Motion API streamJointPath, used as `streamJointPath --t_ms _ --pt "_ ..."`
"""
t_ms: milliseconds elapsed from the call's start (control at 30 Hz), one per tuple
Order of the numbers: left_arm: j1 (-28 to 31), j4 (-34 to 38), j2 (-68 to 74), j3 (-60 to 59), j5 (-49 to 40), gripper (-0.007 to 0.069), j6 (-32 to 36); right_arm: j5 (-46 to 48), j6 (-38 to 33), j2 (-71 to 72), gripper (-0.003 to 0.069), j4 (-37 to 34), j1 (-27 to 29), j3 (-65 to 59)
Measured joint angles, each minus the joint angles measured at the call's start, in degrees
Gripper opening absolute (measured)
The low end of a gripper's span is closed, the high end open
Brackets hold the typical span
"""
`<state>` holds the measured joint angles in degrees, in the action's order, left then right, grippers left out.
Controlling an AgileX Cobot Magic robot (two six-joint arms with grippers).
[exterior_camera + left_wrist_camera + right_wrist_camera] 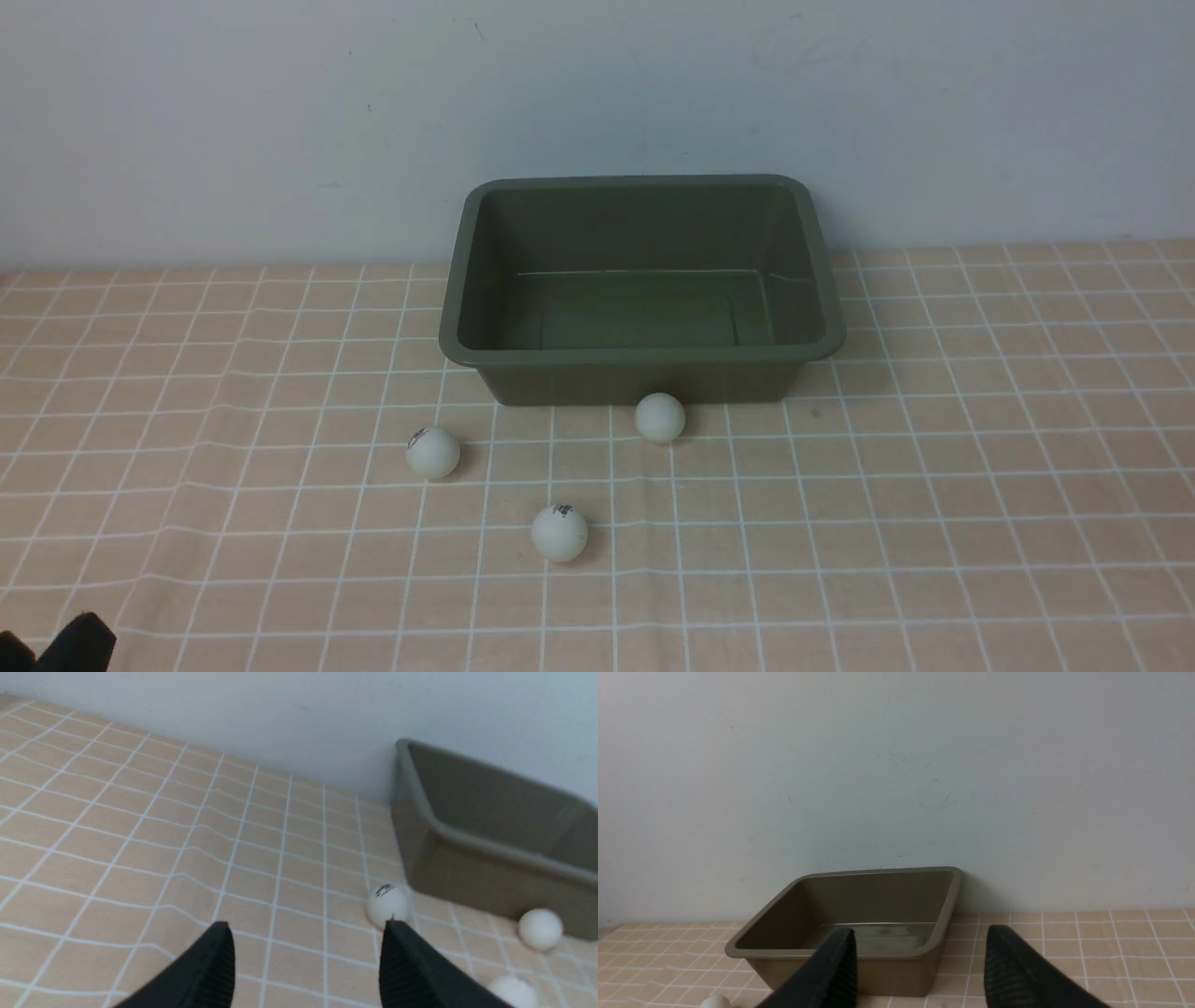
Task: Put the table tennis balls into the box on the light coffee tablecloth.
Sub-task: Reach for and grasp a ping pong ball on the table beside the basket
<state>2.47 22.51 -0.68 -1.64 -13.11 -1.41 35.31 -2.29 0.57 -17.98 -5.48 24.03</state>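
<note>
Three white table tennis balls lie on the light coffee tablecloth (934, 513) in front of the dark olive box (644, 356): one on the left (432, 453), one touching or almost touching the box's front wall (660, 417), and one nearest me (559, 533). The box holds nothing. My left gripper (306, 926) is open and empty, low over the cloth, short of the left ball (388, 904). Only a black tip of it (61, 646) shows in the front view's lower left corner. My right gripper (920, 933) is open and empty, facing the box (784, 953) from a distance.
A pale wall (280, 121) rises right behind the box. The cloth has shallow creases on the left (187, 448). In the right wrist view one ball (715, 1002) peeks in at the picture's edge.
</note>
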Motion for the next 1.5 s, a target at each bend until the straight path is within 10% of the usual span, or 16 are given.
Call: streamJointPath --t_ms 233,567,1100,1500 --pt "0.0 12.5 0.0 0.9 4.7 0.0351 1.4 1.7 -0.1 0.0 0.0347 0.0 0.0 0.0" --pt "0.0 13.5 8.8 20.4 -16.9 0.0351 14.0 3.5 -0.2 0.0 0.0347 0.0 0.0 0.0" --pt "0.0 19.8 58.3 45.5 -31.1 0.0431 49.3 6.7 -2.9 0.0 0.0347 0.1 0.0 0.0" --pt "0.0 17.8 84.9 60.8 -31.9 0.0446 51.0 7.6 -6.0 0.0 0.0347 0.1 0.0 0.0"
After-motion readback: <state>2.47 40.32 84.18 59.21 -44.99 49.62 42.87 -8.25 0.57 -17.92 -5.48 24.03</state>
